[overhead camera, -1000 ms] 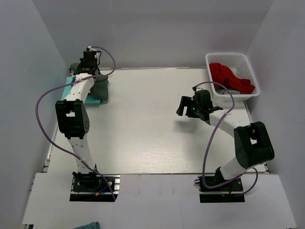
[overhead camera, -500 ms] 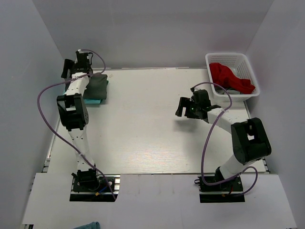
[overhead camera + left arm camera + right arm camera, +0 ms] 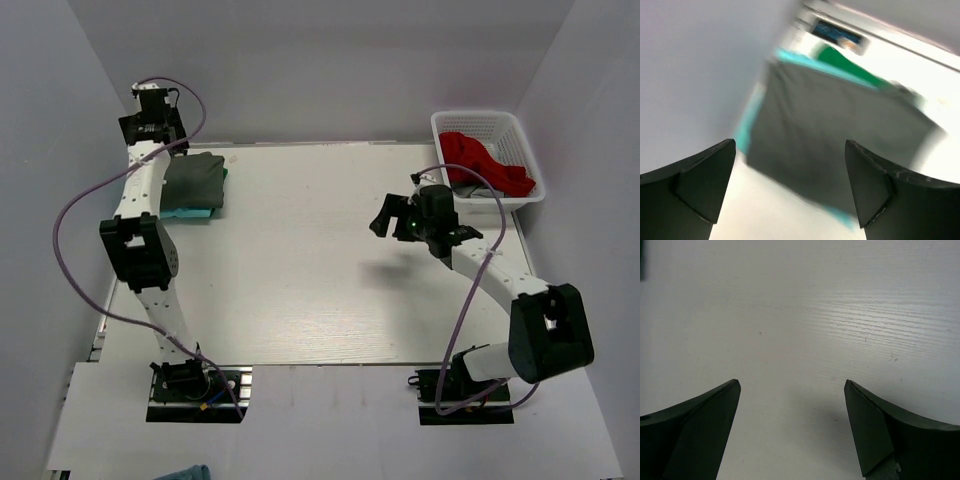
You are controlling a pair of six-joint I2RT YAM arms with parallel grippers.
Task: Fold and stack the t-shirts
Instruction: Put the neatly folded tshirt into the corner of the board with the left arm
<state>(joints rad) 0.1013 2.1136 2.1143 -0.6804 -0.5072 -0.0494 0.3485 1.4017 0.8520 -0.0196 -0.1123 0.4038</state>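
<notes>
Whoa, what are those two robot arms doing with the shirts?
They are folding and stacking t-shirts. In the far left corner of the table, a folded dark grey t-shirt lies on top of a turquoise t-shirt. The left gripper is open above that stack and holds nothing. The right gripper is open too, hanging over bare table near a white basket with a red cloth in it.
</notes>
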